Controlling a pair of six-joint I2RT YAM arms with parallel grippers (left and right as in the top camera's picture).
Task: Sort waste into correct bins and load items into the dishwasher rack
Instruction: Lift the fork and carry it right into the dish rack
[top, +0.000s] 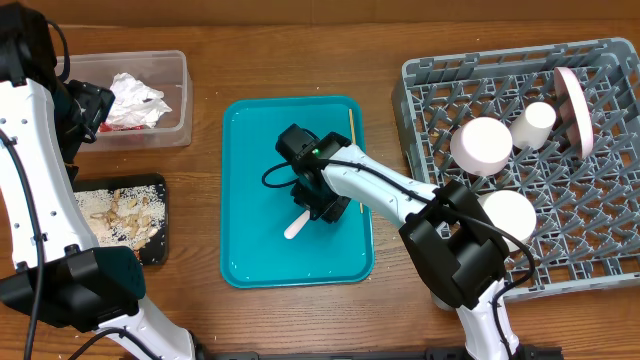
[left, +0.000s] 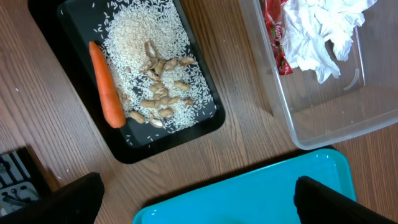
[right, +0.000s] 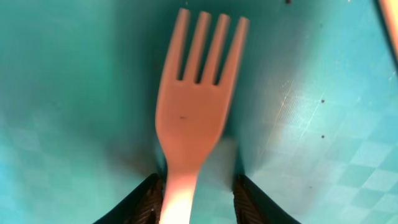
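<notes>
The white fork (right: 196, 106) lies on the teal tray (top: 250, 250); its handle end shows in the overhead view (top: 297, 226). My right gripper (right: 199, 199) is closing and down on the tray, its fingers on either side of the fork's handle; it also shows in the overhead view (top: 318, 208). The thin wooden stick (top: 352, 135) lies along the tray's right rim. My left gripper (left: 199, 205) is open and empty, held high over the table's left side (top: 88, 108). The grey rack (top: 430, 90) holds two bowls (top: 482, 146) (top: 508, 217), a cup (top: 534, 122) and an upright plate (top: 574, 110).
The clear tub (left: 323, 134) holds crumpled napkins (left: 317, 34) and a red wrapper (left: 273, 28). The black tray (left: 205, 121) holds the carrot (left: 106, 84), rice (left: 146, 37) and beige scraps (left: 161, 96). Bare wood lies between the trays.
</notes>
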